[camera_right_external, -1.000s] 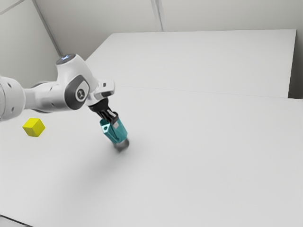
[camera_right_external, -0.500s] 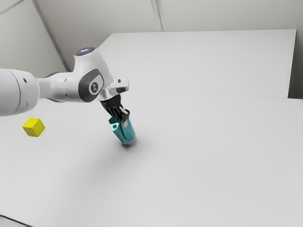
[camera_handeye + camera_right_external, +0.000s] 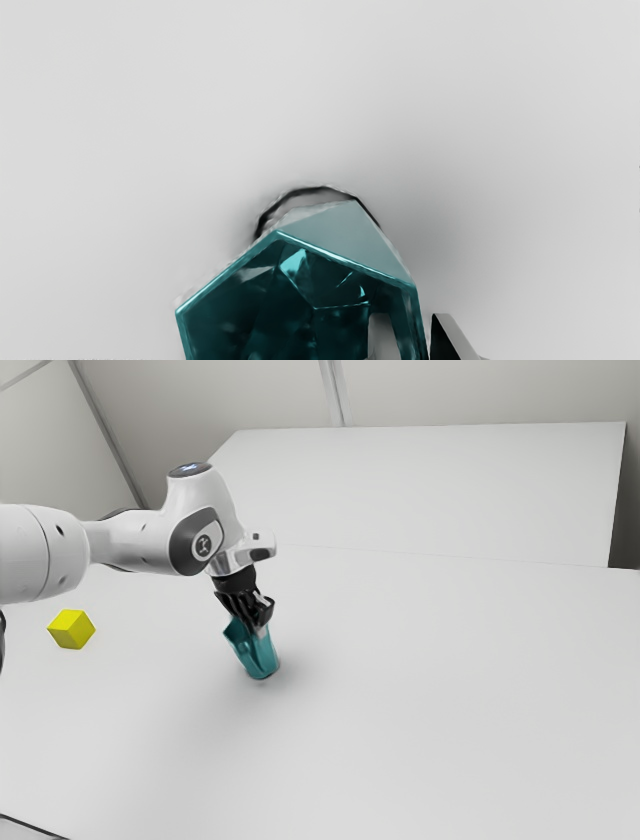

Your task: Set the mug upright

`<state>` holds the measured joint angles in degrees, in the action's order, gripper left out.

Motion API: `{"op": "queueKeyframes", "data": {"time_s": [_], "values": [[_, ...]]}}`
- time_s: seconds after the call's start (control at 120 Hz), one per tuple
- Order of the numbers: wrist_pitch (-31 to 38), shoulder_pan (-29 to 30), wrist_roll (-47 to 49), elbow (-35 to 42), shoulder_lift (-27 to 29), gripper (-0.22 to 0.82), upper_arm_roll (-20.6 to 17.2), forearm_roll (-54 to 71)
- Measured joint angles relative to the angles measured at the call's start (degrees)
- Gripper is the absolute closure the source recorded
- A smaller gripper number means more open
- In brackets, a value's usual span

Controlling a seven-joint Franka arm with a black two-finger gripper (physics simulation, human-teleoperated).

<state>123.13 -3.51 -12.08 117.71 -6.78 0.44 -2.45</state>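
My gripper [image 3: 256,626] pinches the tilted mug [image 3: 259,657] by its wall, one finger inside. A yellow cube [image 3: 71,630] sits at the exterior view's left.

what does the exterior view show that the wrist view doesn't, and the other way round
Exterior view: the yellow cube, the white arm and how the mug leans, not yet upright.

Wrist view: the mug's hollow interior, with one finger inside the wall and the other finger outside it.

Both: the teal mug, the hand's fingers at its rim, and the pale tabletop.
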Motion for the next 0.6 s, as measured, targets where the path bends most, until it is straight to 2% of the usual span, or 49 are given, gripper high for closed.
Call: {"op": "queueKeyframes", "data": {"time_s": [0.233,0.358,0.533,0.6], "values": [[-0.41,0.09,1.19,0.0,0.39,0.37,0.0,-0.24],[-0.47,0.09,1.69,0.07,1.04,0.3,-0.01,-0.26],[-0.46,0.0,2.27,0.18,2.38,0.25,-0.03,-0.28],[-0.53,0.0,2.42,-0.19,2.78,0.19,-0.05,-0.28]]}}
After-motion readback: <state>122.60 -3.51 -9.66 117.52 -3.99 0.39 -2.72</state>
